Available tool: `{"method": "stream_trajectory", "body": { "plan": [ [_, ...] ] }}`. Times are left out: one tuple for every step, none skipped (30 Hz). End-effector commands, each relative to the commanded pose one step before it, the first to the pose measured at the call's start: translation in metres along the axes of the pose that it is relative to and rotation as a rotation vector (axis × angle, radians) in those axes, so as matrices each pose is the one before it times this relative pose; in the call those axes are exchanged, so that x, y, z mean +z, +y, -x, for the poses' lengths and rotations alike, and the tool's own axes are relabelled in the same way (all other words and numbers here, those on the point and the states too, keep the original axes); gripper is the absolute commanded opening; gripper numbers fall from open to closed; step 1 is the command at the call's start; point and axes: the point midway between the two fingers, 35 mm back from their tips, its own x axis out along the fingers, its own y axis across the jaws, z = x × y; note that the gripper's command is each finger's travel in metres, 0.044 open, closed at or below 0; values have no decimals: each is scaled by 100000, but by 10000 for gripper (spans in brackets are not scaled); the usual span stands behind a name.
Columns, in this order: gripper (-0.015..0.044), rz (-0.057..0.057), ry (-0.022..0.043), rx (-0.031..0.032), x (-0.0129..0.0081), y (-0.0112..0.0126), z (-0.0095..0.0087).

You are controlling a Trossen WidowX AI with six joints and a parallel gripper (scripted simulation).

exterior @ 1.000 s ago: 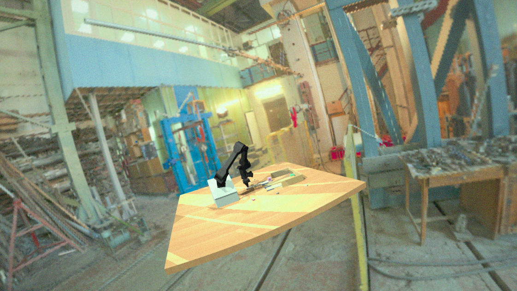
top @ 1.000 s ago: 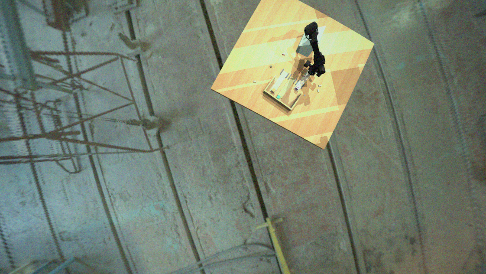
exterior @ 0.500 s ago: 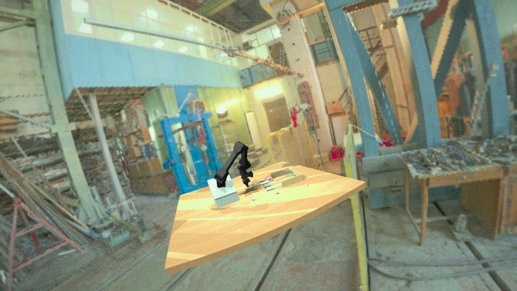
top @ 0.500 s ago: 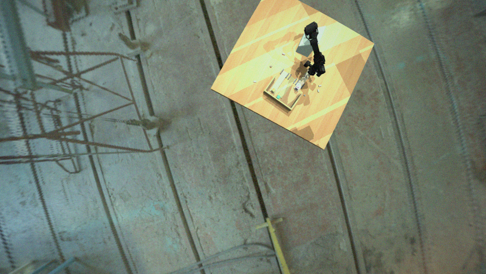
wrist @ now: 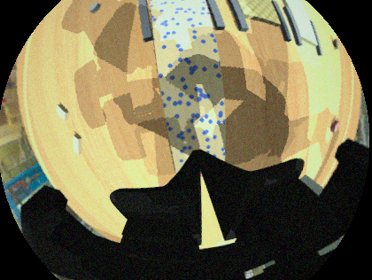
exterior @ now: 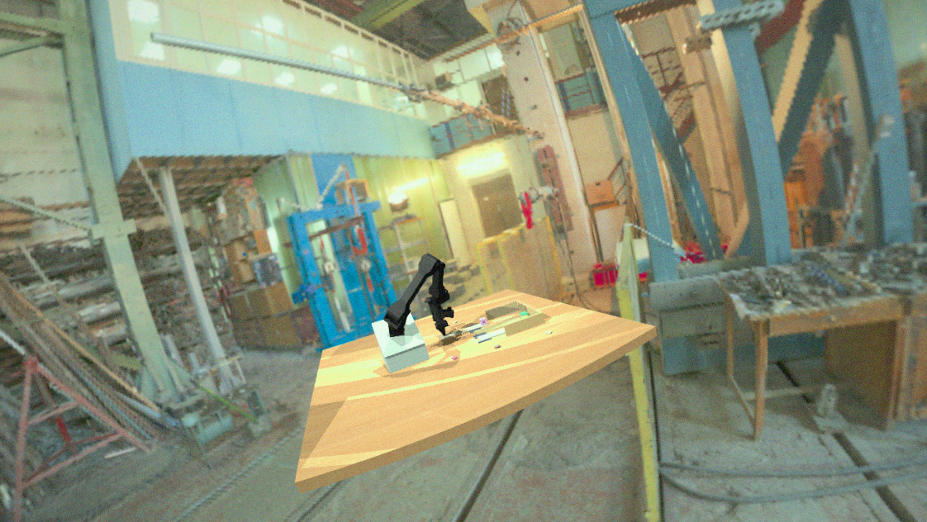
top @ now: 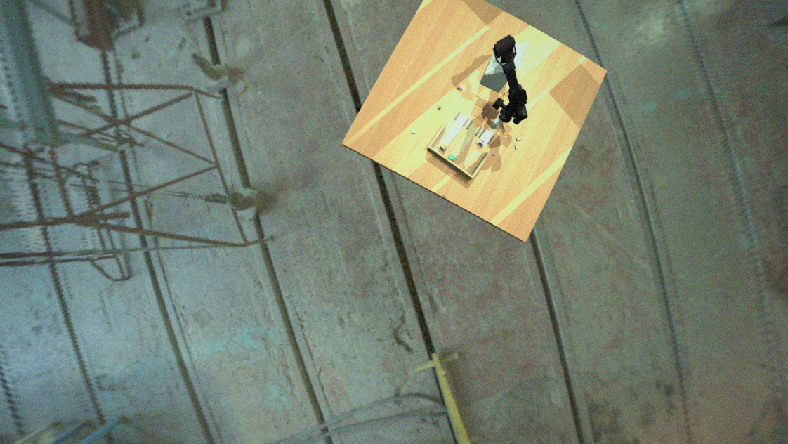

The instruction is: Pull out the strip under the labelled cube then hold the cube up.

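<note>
My gripper (top: pixel 502 119) (exterior: pixel 444 332) (wrist: pixel 197 153) is shut, low over the near part of a white strip with blue dots (top: pixel 488 133) (wrist: pixel 182 19). Nothing shows between the fingertips; their contact with the strip is hidden. The dotted strip runs from the tray toward my gripper. A purple and white cube (top: pixel 481 143) (exterior: pixel 482 320) is on it near the tray's open side; any label is too small to read. A green cube (top: pixel 451 157) (exterior: pixel 524 313) is on the middle, olive strip (top: pixel 468 135). A yellow cube (top: pixel 442 146) is on the white strip (top: pixel 456 129) beyond it.
A low wooden tray (top: pixel 449 162) (exterior: pixel 531 320) surrounds the far strip ends. Dark guide rails (wrist: pixel 146 22) flank the strips. Small loose pieces, such as a white one (wrist: pixel 77 143) and a pink one (wrist: pixel 335 126), lie to both sides. A pale wedge (top: pixel 493 81) (exterior: pixel 406 355) stands under the arm's base.
</note>
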Motion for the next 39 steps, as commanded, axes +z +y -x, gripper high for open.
{"method": "stream_trajectory", "body": {
  "plan": [
    [0, 522, 3119, -1171, -884, -570, -575],
    [0, -486, -2943, 1158, 888, 581, 836],
    [0, 97, 526, -65, 70, 64, 687],
    [0, 143, 874, -197, 81, 66, 1176],
    [0, 117, 866, -307, 33, 12, 1212],
    [0, 57, 513, -237, -5, -20, 743],
    [0, 17, 170, -88, -6, -12, 250],
    [0, 0, 0, 0, 0, 0, 0],
    [0, 0, 0, 0, 0, 0, 0],
    [0, 0, 0, 0, 0, 0, 0],
    [0, 0, 0, 0, 0, 0, 0],
    [0, 3, 3, -2, -55, -51, -1],
    [0, 3, 3, -2, -55, -52, -1],
    [26, -493, -10, 6, 271, 12, -15],
    [53, -1483, -31, -2, 817, 19, -52],
    [79, -1466, -30, -33, 798, -72, 26],
    [105, -520, -11, -18, 284, -29, 8],
    [131, -8, -10, -5, 270, -16, 35],
    [157, -4, -5, -4, 137, -9, 17],
    [184, -6, -8, 0, 228, 21, 19],
    [210, -11, -14, -2, 373, 29, 30],
    [236, -11, -13, -1, 372, 19, 46],
    [262, -11, -12, -4, 346, 12, 42],
    [289, -16, -18, -6, 503, 13, 77],
    [315, -8, -8, -5, 234, 2, 35],
    [341, -7, -9, 1, 261, 9, 45],
    [367, -9, -11, -1, 314, 7, 53],
    [394, -10, -12, 0, 342, 17, 55],
    [420, -11, -12, -3, 355, 12, 56],
    [440, -11, -12, -1, 355, 12, 64],
    [440, -10, -11, -2, 327, 6, 58],
    [440, -10, -12, 0, 337, 11, 62],
    [440, -10, -12, -2, 340, 6, 63],
    [440, -11, -12, 0, 358, 10, 68],
    [440, -10, -12, -2, 339, 5, 64],
    [440, -11, -12, 0, 359, 9, 71],
    [440, -11, -12, -2, 346, 3, 68],
    [440, -11, -13, 0, 371, 8, 75],
    [440, -11, -12, -2, 349, 2, 70]
  ]
}}
